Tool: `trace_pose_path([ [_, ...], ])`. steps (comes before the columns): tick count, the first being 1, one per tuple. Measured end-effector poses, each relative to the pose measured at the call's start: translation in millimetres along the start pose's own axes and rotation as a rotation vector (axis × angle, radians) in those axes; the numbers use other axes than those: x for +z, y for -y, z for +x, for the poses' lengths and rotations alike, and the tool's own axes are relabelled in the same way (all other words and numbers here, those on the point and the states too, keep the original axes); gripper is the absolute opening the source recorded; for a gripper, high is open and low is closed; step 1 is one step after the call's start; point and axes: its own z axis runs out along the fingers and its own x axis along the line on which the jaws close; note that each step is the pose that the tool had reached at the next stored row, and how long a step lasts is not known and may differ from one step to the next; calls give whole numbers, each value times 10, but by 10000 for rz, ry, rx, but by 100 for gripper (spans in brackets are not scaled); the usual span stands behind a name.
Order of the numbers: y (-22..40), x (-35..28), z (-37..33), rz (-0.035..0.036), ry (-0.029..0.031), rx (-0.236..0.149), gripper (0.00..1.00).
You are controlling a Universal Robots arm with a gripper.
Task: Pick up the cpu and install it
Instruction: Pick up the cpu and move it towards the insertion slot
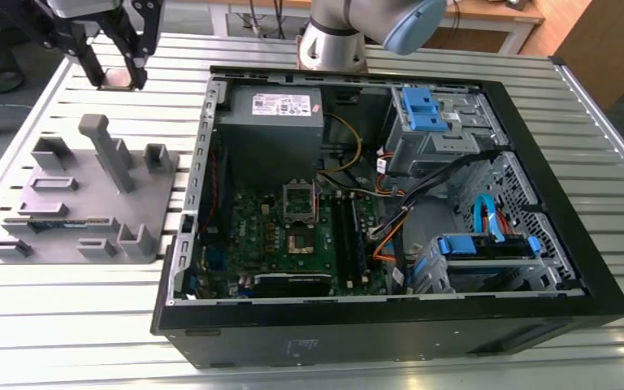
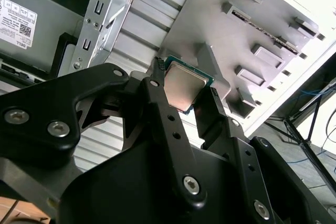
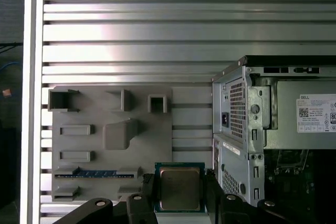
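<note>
The cpu (image 2: 184,83) sits clamped between two black fingers (image 2: 164,116). The jaws are open only as far as the chip's width, one finger pressing each of two opposite edges. Its silvery metal top faces the wrist cameras, and the thin green rim shows along the free edges. It is close to square, so no long axis stands out. In the first wrist view the cpu (image 3: 179,187) has its edges squared up with the slats of the tabletop (image 3: 131,35) and with the sides of the grey fixture plate (image 3: 163,135).

In the exterior view the jaws hang high over the tabletop, toward the exterior view's left corner. They are above the fixture plate's edge toward the computer case and apart from its upright posts. The chip is well above the slats.

A memory stick (image 3: 97,173) lies in one slot of the plate. A strip of bare slats runs between the plate and the wall of the open computer case (image 1: 344,341). The case takes up the middle of the tabletop and the exterior view's right. Inside it the motherboard (image 1: 257,236) lies exposed, with the socket (image 1: 299,237) near its centre. The power supply (image 1: 274,122) stands toward the far wall, and cables crowd the side toward the exterior view's right.
</note>
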Motion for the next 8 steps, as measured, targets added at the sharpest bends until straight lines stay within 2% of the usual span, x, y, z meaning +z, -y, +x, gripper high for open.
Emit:
trace_pose_path([
  [8, -3, 0, -108, 0, -1, 1, 47],
])
